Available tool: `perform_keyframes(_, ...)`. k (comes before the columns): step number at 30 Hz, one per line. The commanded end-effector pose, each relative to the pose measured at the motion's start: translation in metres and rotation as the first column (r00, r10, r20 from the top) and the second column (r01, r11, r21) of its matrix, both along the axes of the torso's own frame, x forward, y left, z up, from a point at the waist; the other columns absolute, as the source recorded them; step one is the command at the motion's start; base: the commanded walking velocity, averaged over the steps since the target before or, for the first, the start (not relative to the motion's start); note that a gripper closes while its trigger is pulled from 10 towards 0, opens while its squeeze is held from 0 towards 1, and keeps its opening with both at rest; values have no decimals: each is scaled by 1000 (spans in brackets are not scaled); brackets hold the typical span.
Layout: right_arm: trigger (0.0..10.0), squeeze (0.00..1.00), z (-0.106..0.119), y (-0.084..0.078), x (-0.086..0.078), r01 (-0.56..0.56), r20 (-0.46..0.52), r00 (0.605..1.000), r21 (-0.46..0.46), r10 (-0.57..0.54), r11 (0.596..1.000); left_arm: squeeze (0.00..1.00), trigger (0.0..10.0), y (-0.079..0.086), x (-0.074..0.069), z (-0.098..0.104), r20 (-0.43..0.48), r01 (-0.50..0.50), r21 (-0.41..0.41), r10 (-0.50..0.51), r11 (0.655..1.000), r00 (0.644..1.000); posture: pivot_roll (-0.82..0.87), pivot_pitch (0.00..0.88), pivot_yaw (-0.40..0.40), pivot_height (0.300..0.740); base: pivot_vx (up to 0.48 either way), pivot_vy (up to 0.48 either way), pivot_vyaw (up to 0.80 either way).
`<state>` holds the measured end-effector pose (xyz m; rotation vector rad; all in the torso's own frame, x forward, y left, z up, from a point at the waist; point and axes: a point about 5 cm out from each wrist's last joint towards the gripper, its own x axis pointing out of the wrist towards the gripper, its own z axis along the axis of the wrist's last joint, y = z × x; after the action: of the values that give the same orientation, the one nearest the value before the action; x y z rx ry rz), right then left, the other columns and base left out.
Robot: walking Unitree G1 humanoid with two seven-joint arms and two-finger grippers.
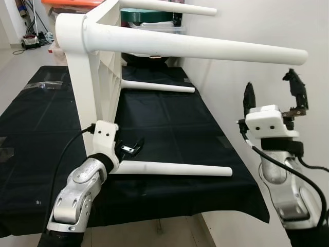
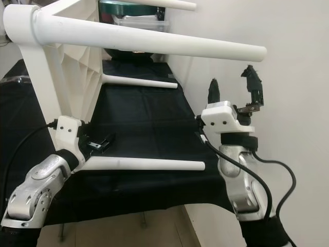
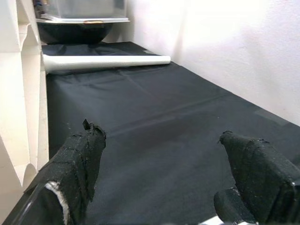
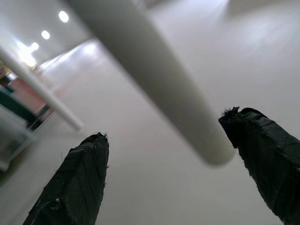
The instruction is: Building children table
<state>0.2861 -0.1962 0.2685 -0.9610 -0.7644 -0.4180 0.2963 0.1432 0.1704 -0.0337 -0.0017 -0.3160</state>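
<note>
A: Where is the white table (image 1: 90, 77) lying?

B: It is resting on its side on the black cloth (image 1: 169, 118), legs running horizontally toward the wall.

A: And the upper near leg (image 1: 205, 49)?

B: Its free end is hanging just above the right gripper (image 1: 272, 95), whose fingers are gaping wide, pointing upward. The left gripper (image 1: 128, 146), also spread open, is sitting beside the lower near leg (image 1: 175, 168).

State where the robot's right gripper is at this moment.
In the head views the right gripper is raised on the robot's right beside the white wall, fingers open and pointing up just below the tip of the nearest upper table leg.
</note>
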Motion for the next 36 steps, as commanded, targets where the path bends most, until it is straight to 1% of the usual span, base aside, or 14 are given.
perform_keyframes(1,10000,0,9,-4,3,28,33,999,-23,-27,999,0,10000,-2,2,-4,-24,-5,-1,5,1000,1000,-6,0,-85,740,0,0,0)
perform_keyframes(8,10000,0,19,-9,9,50,53,997,-51,-48,997,0,10000,-2,3,-5,-29,-17,-2,17,1000,999,-6,0,-91,740,0,0,0)
perform_keyframes(10,10000,0,20,-8,18,44,11,999,-80,-43,996,0,10000,-2,2,-5,-31,-23,-5,23,1000,999,-6,0,-97,740,0,0,0)
perform_keyframes(14,10000,0,18,-10,25,23,-33,999,-74,-25,997,0,10000,-2,3,-5,-30,-29,-5,29,1000,999,-5,0,-98,740,0,0,0)
perform_keyframes(16,10000,0,19,-13,34,4,-83,996,-90,-11,996,0,10000,-1,4,-4,-28,-43,-3,43,999,999,-2,0,-99,740,0,0,0)
perform_keyframes(17,10000,0,19,-13,34,4,-83,996,-90,-11,996,0,10000,-1,4,-4,-28,-43,-3,43,999,999,-2,0,-99,740,0,0,0)
perform_keyframes(18,0,0,28,-14,42,-12,-83,997,-117,2,993,0,10000,1,4,-4,-28,-58,1,58,998,998,0,0,-101,740,0,0,0)
perform_keyframes(22,0,0,37,-12,46,-28,-72,997,-152,18,988,0,10000,3,5,-4,-31,-71,3,71,997,997,0,0,-101,740,0,0,0)
perform_keyframes(23,0,0,39,-10,48,-34,-76,997,-176,20,984,0,10000,4,5,-4,-33,-86,9,86,996,996,7,0,-113,740,0,0,0)
perform_keyframes(28,0,0,38,-6,51,-50,-86,996,-226,31,973,0,10000,7,5,-6,-47,-120,13,120,993,992,9,0,-114,740,0,0,0)
perform_keyframes(31,0,0,35,-4,53,-77,-115,992,-248,49,966,0,10000,13,5,-9,-74,-157,26,159,987,984,8,0,-114,740,0,0,0)
perform_keyframes(32,0,0,33,-2,53,-91,-129,990,-251,60,964,0,10000,17,7,-9,-80,-184,35,187,982,979,8,0,-114,740,0,0,0)
perform_keyframes(34,0,0,33,-2,53,-91,-129,990,-251,60,964,0,10000,17,7,-9,-80,-184,35,187,982,979,8,0,-114,740,0,0,0)
perform_keyframes(36,0,0,30,-1,55,-108,-151,986,-255,71,961,0,10000,20,8,-8,-83,-209,34,211,977,974,5,0,-113,740,0,0,0)
